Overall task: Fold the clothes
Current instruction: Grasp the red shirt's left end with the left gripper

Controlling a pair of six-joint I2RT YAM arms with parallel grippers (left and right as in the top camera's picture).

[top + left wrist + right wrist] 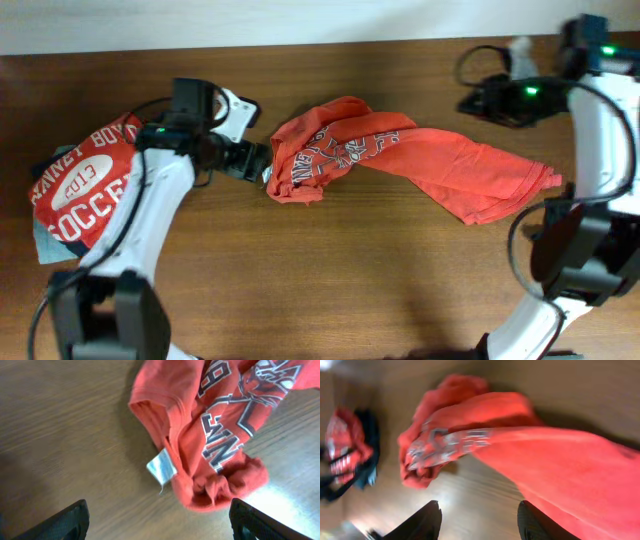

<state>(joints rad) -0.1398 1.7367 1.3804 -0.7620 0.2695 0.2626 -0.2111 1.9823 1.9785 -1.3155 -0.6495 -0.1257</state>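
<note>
A: Where's the orange shirt [400, 160]?
B: Crumpled in the middle of the desk [300, 280]. Left gripper [157, 515] spread wide, empty, just beside the bunched end. Right gripper [480, 522] parted, empty too.
A: Tip?
B: Pinch one layer near the tag [161, 467], then pull it flat first.

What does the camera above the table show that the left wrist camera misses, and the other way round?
Only the overhead view shows the left arm and right arm, a second red shirt printed SOCCER, partly hidden by the left arm, and the orange shirt's long plain end stretching right. Only the left wrist view shows the white label clearly and the two dark fingers of the left gripper, spread apart with nothing between them. Both show the orange shirt's crumpled, lettered end on the wooden table.
</note>
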